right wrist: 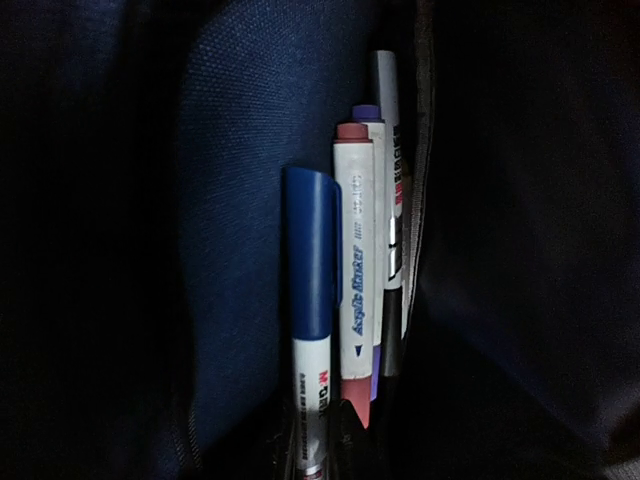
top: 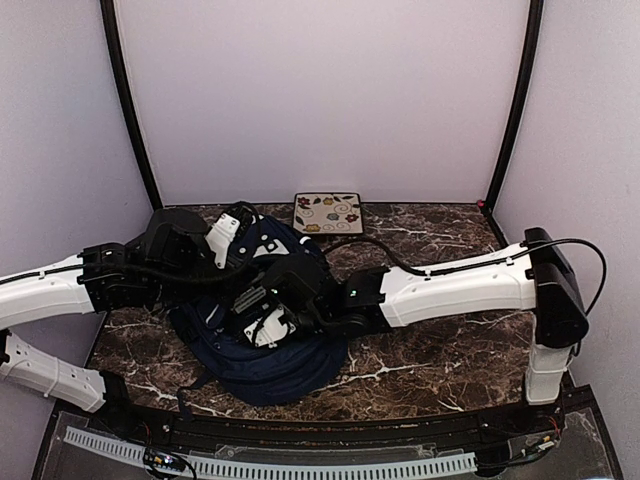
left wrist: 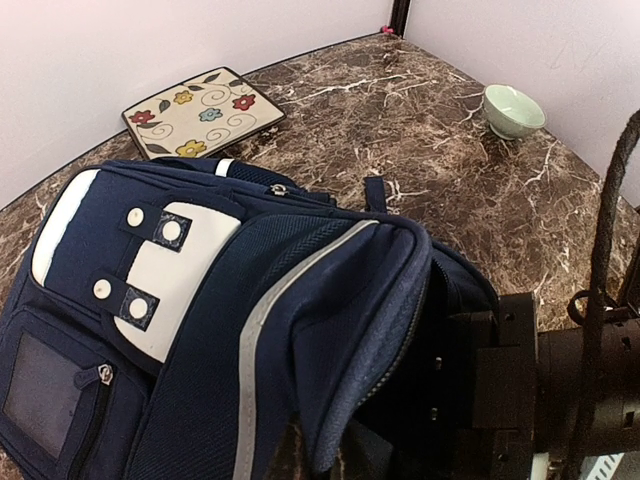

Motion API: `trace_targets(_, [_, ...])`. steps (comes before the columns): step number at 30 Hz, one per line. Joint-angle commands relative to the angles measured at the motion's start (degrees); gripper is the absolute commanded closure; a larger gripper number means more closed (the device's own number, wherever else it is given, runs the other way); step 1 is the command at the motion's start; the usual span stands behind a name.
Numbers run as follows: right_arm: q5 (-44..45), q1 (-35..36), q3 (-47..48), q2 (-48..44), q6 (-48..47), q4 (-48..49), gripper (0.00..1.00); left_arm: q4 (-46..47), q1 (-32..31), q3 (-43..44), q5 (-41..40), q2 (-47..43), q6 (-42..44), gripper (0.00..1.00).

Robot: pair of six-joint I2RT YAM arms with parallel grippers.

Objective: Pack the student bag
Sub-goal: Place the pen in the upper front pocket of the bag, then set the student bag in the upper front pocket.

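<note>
Item 1. Large navy-blue fabric student bag (top: 262,345) with white patches and a pale grey diagonal stripe: lying on the left half of the dark brown marble surface (top: 440,345), reaching from close to the far edge down to the near edge. The left wrist view is showing its front with white snap tabs, a zipped front pocket and the main flap gaping open. The top view is showing the navy bag partly under both arms.

Item 2. Square cream plate with a flower pattern (top: 328,213): lying flat at the middle of the far edge, just beside the bag.

Item 3. Small pale green ceramic bowl (left wrist: 513,109): standing upright by the right edge, near the far right corner. It is appearing in the left wrist view only.

Item 4. Pens, appearing in the right wrist view only, lying side by side against blue fabric inside the bag: a white marker with a blue cap (right wrist: 311,300), a white marker with red ends (right wrist: 354,270), a purple-ended one behind it and a slim grey pen (right wrist: 390,200).

Item 5. White-and-black left arm (top: 60,285): reaching onto the bag from the left edge. Left fingers: nearly closed on the bag's open flap.

Item 6. White-and-black right arm (top: 460,285): reaching into the bag's opening from the right edge. Right fingers: inside the bag, at the pens.
</note>
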Motion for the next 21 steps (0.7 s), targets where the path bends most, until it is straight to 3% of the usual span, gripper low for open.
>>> trace_targets(1, [1.7, -0.5, -0.4, 0.5, -2.2, 10.0, 0.87, 6.0, 0.3, 3.5, 0.0, -1.3, -0.7, 1.00])
trace_targets(6, [1.7, -0.7, -1.4, -2.9, -2.2, 9.0, 0.87, 6.2, 0.3, 3.0, -0.6, -1.4, -0.5, 1.00])
trace_targets(7, [1.9, -0.8, -1.3, -3.8, -2.3, 7.6, 0.83, 6.3, 0.3, 2.7, -0.9, -1.3, -0.4, 0.95])
trace_targets(8, [-2.4, -0.9, -1.0, -5.1, 5.5, 4.7, 0.64, 6.5, 0.4, 2.3, -1.3, -1.2, -0.1, 0.86])
trace_targets(10, [-6.1, -1.3, -0.6, -7.3, 10.5, -1.7, 0.60, 6.6, 0.5, 1.6, -2.5, -0.7, 0.2, 0.64])
trace_targets(13, [-12.3, -2.1, -2.3, -11.4, 15.3, -9.6, 0.59, 6.3, 1.1, 1.5, -2.0, 0.3, 0.4, 0.49])
trace_targets(18, [-21.5, -4.2, -7.1, -17.3, 21.7, -19.5, 0.59, 4.7, 1.3, 2.3, 1.0, 1.0, -0.6, 0.43])
trace_targets(21, [-27.2, -5.8, -9.6, -21.5, 24.6, -25.1, 0.59, -1.2, 1.3, 2.7, 0.4, -0.1, -4.8, 0.43])
